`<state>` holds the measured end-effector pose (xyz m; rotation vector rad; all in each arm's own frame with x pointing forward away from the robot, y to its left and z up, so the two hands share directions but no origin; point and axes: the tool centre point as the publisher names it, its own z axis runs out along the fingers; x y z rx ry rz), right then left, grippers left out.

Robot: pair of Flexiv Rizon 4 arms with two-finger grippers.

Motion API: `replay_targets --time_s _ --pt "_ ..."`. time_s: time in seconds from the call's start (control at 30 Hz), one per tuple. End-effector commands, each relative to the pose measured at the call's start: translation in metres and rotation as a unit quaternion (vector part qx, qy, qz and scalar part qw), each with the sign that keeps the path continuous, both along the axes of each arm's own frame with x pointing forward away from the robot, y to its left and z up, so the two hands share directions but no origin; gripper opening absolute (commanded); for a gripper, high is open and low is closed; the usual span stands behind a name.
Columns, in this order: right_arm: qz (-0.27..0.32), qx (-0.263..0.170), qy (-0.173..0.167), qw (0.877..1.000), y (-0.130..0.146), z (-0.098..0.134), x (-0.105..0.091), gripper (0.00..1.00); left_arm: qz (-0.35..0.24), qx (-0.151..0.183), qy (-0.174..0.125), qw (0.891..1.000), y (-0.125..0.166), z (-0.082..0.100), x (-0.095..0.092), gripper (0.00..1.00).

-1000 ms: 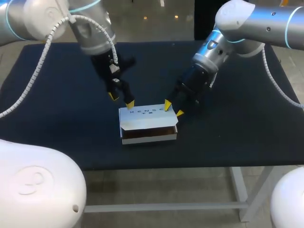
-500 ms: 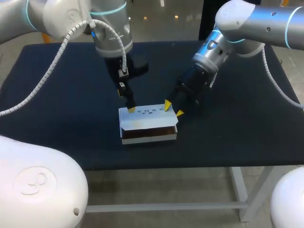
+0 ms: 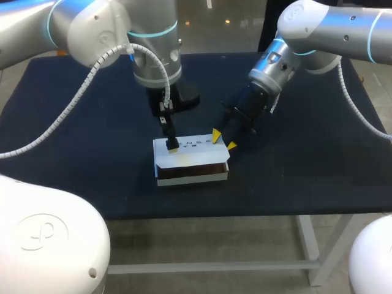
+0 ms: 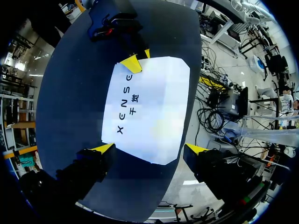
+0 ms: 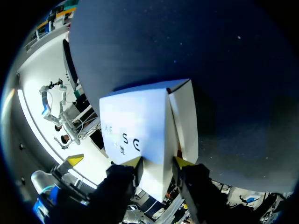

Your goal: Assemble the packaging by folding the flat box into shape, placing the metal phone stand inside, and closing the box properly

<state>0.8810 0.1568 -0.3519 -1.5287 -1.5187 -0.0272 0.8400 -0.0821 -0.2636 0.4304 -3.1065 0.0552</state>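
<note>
Dark blue cloth covers the bench (image 3: 73, 153), and the one task item on it, a white box (image 3: 190, 160), sits a little short of the middle, towards the near edge. The box is folded into shape. Its printed lid (image 3: 187, 147) lies over the top, but the near face is not shut: a brown band (image 3: 191, 170) shows under the lid's front edge. Whether that band is the box interior or the metal phone stand cannot be determined, and no stand is seen elsewhere on the bench. The left gripper (image 4: 150, 149) stands directly over the lid, pointing down at it. Its fingers are spread wide, with the left end of the lid between them. One tip is at the lid's corner and the other is apart from the box, so it grips nothing. The right gripper (image 3: 223, 141) is at the far right corner of the box. Its fingers are a little apart, one tip on the lid's far edge and the other just off the right end. This looks like bracing rather than a confirmed clamp. Judgement: the closing step is in hand, late in the task, on the assumption that the stand is already inside. The next move calls for the left arm to press the lid flat and drive its front flap into the near face. The right arm should hold the far corner steady against sliding. Risk: uneven pressure could crease the lid or push the box towards the near edge.
</note>
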Motion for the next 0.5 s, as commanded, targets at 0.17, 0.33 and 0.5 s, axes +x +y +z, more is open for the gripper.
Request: replay_targets --time_s 0.17,0.33,0.5 --pt "0.001 -0.001 0.001 1.0 0.001 0.0 0.0 0.45 -0.03 -0.001 0.02 0.999 -0.009 -0.007 0.007 1.0" --pt "0.001 -0.001 0.001 1.0 0.001 0.0 0.0 0.45 -0.039 -0.016 0.036 0.998 -0.01 -0.02 0.009 1.0" --pt "0.001 -0.001 0.001 1.0 0.001 0.0 0.0 0.44 -0.023 -0.019 0.046 0.998 -0.011 -0.029 0.008 0.81"
